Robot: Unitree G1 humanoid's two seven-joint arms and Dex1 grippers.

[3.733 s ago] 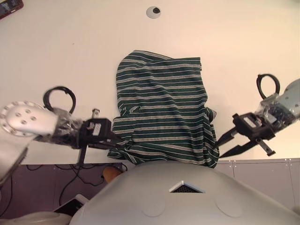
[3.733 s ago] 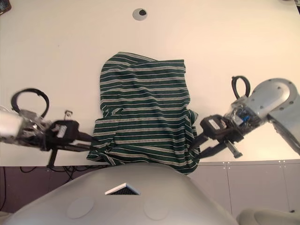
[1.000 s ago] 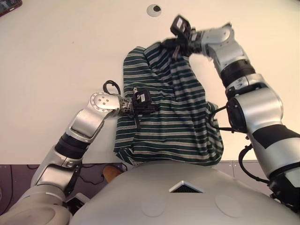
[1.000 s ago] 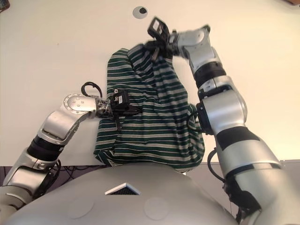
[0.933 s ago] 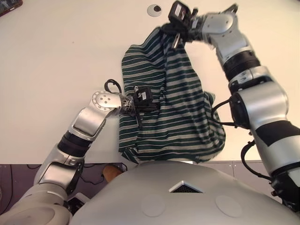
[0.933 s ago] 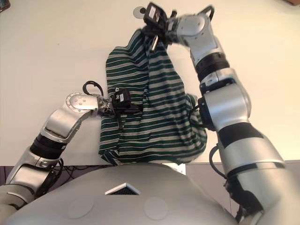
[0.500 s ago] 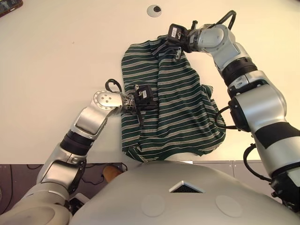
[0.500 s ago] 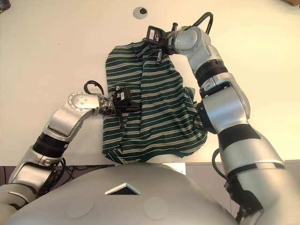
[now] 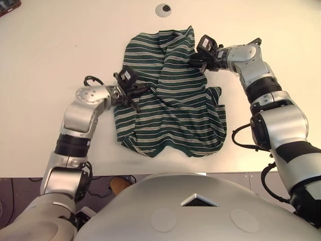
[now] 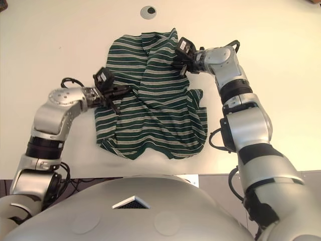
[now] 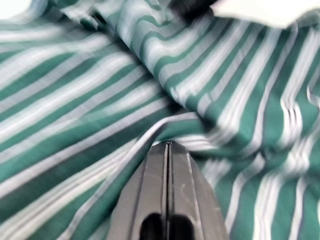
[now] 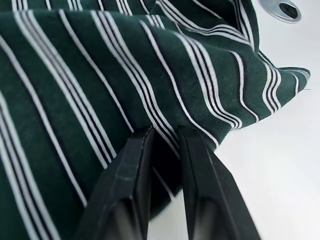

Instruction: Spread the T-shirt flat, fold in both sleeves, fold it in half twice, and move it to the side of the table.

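The T-shirt (image 9: pixel 170 110) is soft cloth, a fine-ribbed knit with a matt face, dark green with thin white stripes, and it lies in loose, limp folds. The left gripper (image 11: pixel 167 146) has fingers of smooth dark plastic with a dull sheen and a few faint scuffs, while the right gripper (image 12: pixel 165 131) has fingers of black plastic, matt and hard-edged. The table (image 9: pixel 50 40) has a smooth, matt, off-white top, and the round disc (image 9: pixel 162 9) at its far edge looks like grey metal with a slight shine.
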